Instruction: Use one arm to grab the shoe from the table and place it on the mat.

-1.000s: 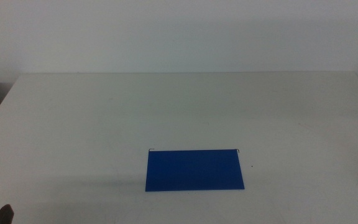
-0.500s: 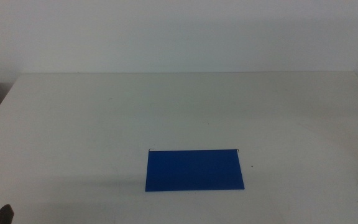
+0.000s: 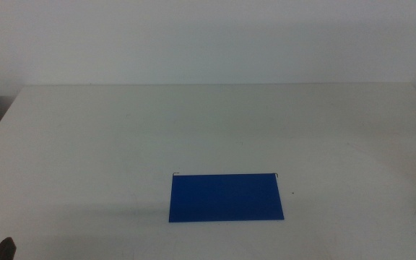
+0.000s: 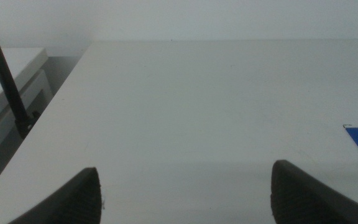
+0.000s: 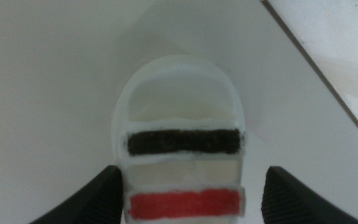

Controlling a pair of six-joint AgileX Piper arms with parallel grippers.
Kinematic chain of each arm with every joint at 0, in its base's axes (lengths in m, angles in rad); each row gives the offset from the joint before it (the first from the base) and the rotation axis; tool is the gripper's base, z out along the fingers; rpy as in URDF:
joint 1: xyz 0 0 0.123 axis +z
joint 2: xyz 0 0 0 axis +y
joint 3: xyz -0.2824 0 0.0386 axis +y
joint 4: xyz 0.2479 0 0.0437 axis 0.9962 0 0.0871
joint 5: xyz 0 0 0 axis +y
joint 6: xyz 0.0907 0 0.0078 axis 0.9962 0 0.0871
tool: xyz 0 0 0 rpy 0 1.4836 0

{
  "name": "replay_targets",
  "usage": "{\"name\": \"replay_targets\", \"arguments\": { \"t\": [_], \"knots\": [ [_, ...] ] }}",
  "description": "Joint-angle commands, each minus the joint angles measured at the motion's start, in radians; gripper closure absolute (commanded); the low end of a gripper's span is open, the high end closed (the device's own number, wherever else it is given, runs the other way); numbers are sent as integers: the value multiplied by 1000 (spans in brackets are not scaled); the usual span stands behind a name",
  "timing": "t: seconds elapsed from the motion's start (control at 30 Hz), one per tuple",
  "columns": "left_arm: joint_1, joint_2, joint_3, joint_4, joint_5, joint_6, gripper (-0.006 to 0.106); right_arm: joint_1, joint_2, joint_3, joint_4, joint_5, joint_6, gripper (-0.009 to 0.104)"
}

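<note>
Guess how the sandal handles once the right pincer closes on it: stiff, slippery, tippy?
The shoe probably stays stiff: its white sole looks thick. The black and red straps likely flex. The open right pincer straddles the flat sole, so it seems unlikely to tip.

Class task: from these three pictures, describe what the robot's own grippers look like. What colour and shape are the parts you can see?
Only jaw tips show. The left gripper and the right gripper each have two dark, nearly black jaws with rounded, tapering tips. No cables, markings or arm segments are visible.
</note>
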Motion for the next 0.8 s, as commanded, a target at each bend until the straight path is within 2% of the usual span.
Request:
{"name": "replay_targets", "arguments": {
  "t": [0.0, 0.07, 0.17, 0.33, 0.6, 0.77],
  "knots": [
    [-4, -10, 7, -8, -80, -5, 7, -6, -36, -23, -9, -5, -13, 39],
    [-4, -10, 7, -8, -80, -5, 7, -6, -32, -23, -3, -11, -26, 42],
    [-4, -10, 7, -8, -80, -5, 7, -6, -31, -23, 14, -11, -45, 55],
    [-4, -10, 7, -8, -80, -5, 7, 5, -50, -23, 20, 4, -62, 97],
    [-4, -10, 7, -8, -80, -5, 7, 52, -146, -24, 55, 35, -50, 99],
    [-4, -10, 7, -8, -80, -5, 7, 141, -191, -31, 85, 77, -3, 99]
  ]
}}
